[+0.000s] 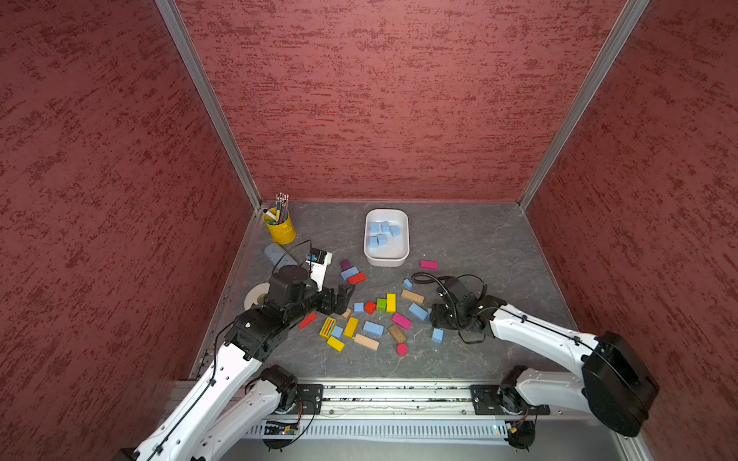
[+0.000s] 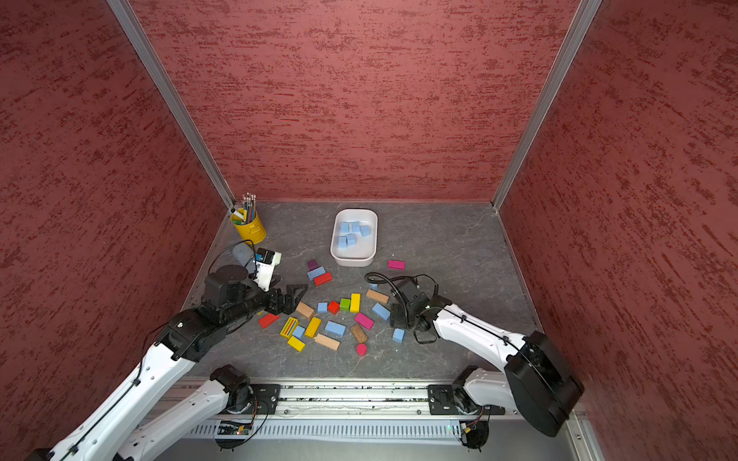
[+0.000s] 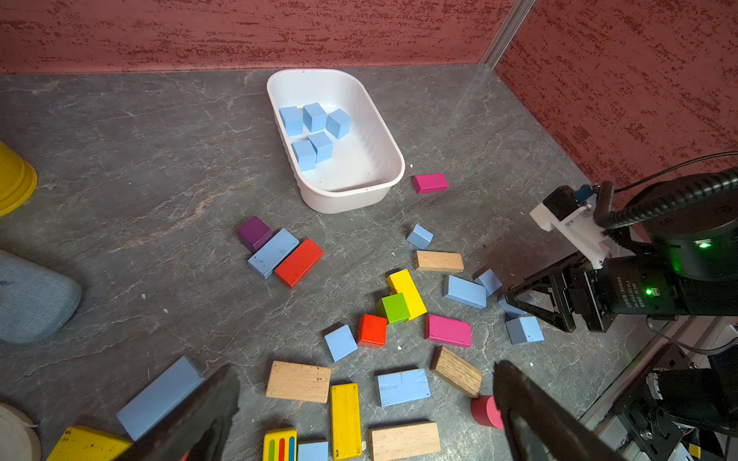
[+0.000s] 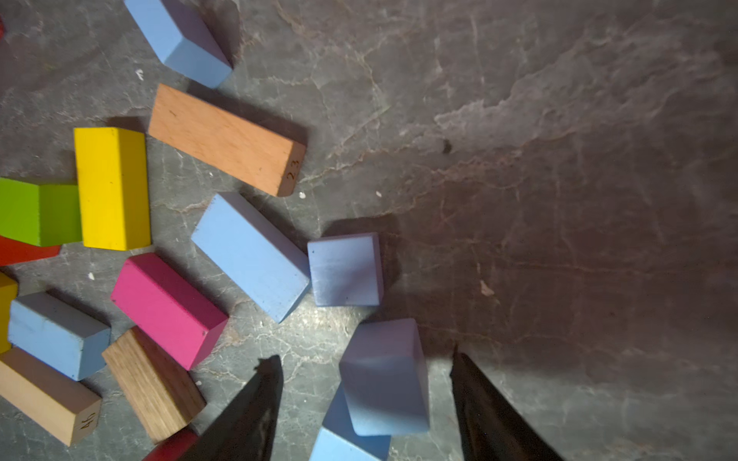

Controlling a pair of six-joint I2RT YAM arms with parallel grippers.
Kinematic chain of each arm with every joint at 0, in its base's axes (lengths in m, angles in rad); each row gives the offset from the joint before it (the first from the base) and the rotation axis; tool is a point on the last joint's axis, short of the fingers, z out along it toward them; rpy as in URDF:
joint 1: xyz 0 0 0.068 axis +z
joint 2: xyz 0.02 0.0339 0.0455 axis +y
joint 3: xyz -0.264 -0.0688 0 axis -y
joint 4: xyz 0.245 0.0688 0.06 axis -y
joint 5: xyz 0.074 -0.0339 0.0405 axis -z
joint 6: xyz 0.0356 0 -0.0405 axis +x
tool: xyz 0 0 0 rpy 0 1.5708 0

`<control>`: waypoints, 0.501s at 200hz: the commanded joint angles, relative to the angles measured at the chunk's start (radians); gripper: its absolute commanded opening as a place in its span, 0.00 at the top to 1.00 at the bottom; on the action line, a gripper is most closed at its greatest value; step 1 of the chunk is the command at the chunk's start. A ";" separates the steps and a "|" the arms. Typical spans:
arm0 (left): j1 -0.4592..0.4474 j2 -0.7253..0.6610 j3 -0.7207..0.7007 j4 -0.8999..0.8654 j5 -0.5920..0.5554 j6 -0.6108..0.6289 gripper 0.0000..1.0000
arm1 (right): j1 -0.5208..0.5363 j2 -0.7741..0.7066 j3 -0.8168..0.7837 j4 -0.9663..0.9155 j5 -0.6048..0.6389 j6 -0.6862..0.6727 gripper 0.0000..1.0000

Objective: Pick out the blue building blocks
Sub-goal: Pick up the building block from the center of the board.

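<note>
Blue building blocks (image 1: 373,328) lie loose in the mixed pile on the grey table (image 1: 479,247), and I read the scene from the edge by the arm bases outward. Closest to me a red cylinder (image 1: 402,349) stands alone, with a blue cube (image 1: 437,335) to its right, just beside my right gripper (image 4: 365,356). In the right wrist view its dark fingers (image 4: 255,403) stand on either side of a small blue block (image 4: 383,379) that leans on another blue piece. A strip of table shows between each finger and that block, so the jaws are parted and grip nothing. Just past it a square blue block (image 4: 345,269) touches the end of a longer blue one (image 4: 251,255). My left gripper (image 1: 344,297) hangs over the left side of the pile, spread as wide as it goes, with nothing in it. In the middle of the pile a flat blue square (image 1: 359,307) sits against a red cube (image 1: 370,307), then a green cube (image 1: 381,304) and a yellow bar (image 1: 391,302). Farther back, a long blue plank (image 1: 349,273) lies between a purple cube (image 1: 345,264) and a red plank (image 1: 356,278), and a pink block (image 1: 428,264) lies apart. Behind them a white tray (image 1: 385,259) holds five blue cubes (image 1: 382,238). A yellow cup (image 1: 281,231) of pencils stands in the far left corner.
</note>
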 commanded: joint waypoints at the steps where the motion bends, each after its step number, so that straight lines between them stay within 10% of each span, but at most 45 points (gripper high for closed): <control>1: -0.005 -0.003 -0.007 0.018 0.008 -0.004 0.00 | 0.021 0.017 0.005 -0.024 0.016 0.001 0.35; 100: -0.004 -0.003 -0.007 0.018 0.009 -0.003 0.00 | 0.043 0.095 0.028 -0.031 0.061 -0.011 0.60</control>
